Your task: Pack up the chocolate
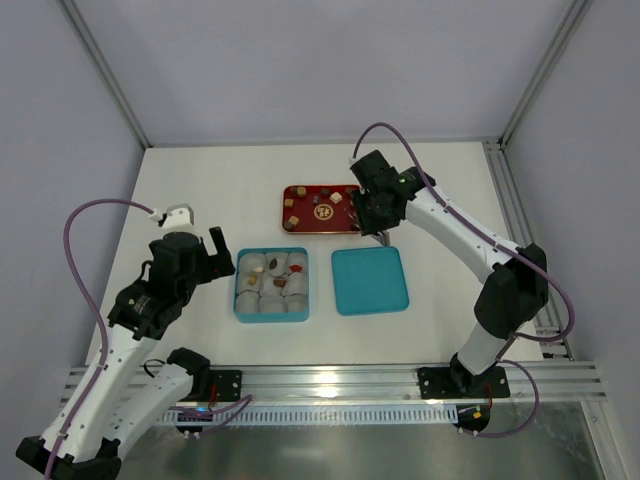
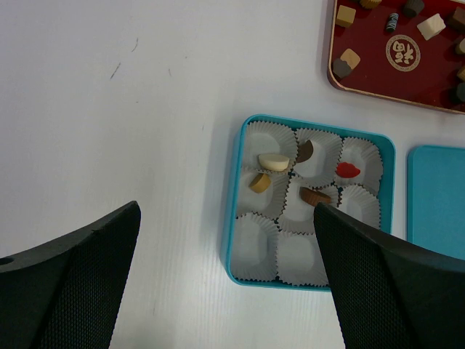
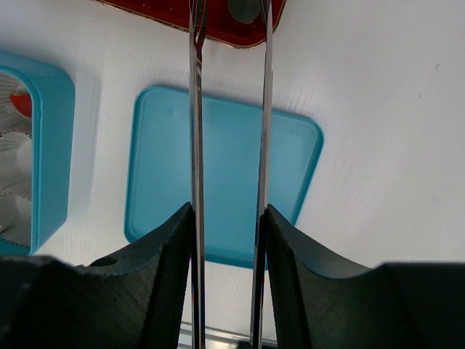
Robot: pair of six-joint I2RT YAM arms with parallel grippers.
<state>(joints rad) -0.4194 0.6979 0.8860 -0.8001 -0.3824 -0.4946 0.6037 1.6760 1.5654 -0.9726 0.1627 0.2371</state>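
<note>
Grips tweezers (image 3: 194, 109) in right gripper (image 3: 229, 218), tips over tray's (image 2: 378, 76) near edge by a dark chocolate (image 3: 243, 9). Hangs left gripper (image 2: 227, 211) wide open, holding nothing, left of box (image 2: 389, 156). Shows more chocolate in tray and some in box's cups (image 2: 254, 240), lid (image 1: 370, 280) beside box

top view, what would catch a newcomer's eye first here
The red tray of scattered chocolate pieces sits mid-table, and the right fingers clamp thin metal tweezers reaching over its right end. Below it in this view lie a teal box of white paper cups, a few already filled, and a matching teal lid to the right.
</note>
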